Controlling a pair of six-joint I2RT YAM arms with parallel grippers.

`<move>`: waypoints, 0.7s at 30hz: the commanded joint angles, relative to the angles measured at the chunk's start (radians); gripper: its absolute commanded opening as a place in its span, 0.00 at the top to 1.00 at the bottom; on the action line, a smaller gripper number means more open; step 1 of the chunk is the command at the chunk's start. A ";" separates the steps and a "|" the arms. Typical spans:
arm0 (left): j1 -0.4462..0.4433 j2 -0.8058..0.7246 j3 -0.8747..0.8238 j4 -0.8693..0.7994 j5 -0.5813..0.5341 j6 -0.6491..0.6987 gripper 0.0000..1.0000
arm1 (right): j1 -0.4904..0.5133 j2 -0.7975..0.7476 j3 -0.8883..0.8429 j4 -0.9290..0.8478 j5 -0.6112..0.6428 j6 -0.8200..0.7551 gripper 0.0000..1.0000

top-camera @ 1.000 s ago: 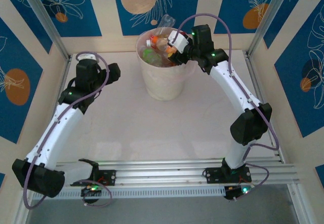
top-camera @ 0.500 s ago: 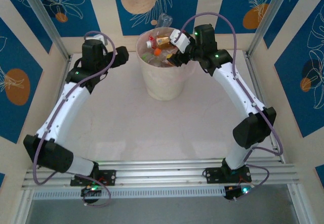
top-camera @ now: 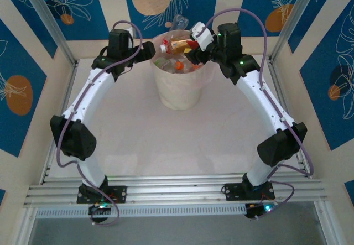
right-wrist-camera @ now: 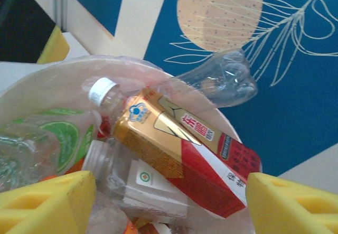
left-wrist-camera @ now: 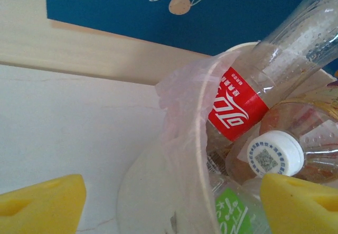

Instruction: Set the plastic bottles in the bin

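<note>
The cream-white bin (top-camera: pixel 178 90) stands at the back middle of the table, heaped with plastic bottles (top-camera: pixel 176 57). On top of the heap lies a gold-and-red labelled bottle (right-wrist-camera: pixel 179 149), and a clear crumpled one (right-wrist-camera: pixel 222 81) sticks up over the far rim. My right gripper (top-camera: pixel 194 39) hovers open above the heap, its yellow fingers (right-wrist-camera: pixel 47 205) on either side of the gold-and-red bottle without touching it. My left gripper (top-camera: pixel 148 50) is open at the bin's left rim. The liner-covered rim (left-wrist-camera: pixel 198 139) runs between its fingers (left-wrist-camera: pixel 45 205), beside a red-labelled bottle (left-wrist-camera: pixel 232 104) and a green-labelled one (left-wrist-camera: pixel 232 213).
A blue and cream patterned wall (top-camera: pixel 166 1) rises close behind the bin. Metal frame posts (top-camera: pixel 47 21) stand at the back corners. An aluminium rail (top-camera: pixel 177 189) crosses the near edge by the arm bases.
My left arm has swung from the table's left side forward and right to the bin's left rim. My right gripper has risen out of the bin; the gold-and-red bottle stays on the heap.
</note>
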 commanded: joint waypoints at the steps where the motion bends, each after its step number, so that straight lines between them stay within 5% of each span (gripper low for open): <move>1: -0.027 0.048 0.061 -0.047 0.029 0.033 0.19 | -0.001 -0.027 -0.012 0.062 0.095 0.065 0.23; 12: -0.054 0.098 0.070 -0.063 -0.023 0.091 0.46 | -0.004 0.086 0.134 0.052 0.240 0.247 0.17; 18: -0.054 0.065 0.044 -0.011 -0.027 0.097 0.44 | -0.007 0.311 0.477 -0.151 0.279 0.371 0.17; 21: -0.054 0.047 0.053 0.000 -0.044 0.089 0.28 | -0.005 0.405 0.625 -0.227 0.321 0.404 0.17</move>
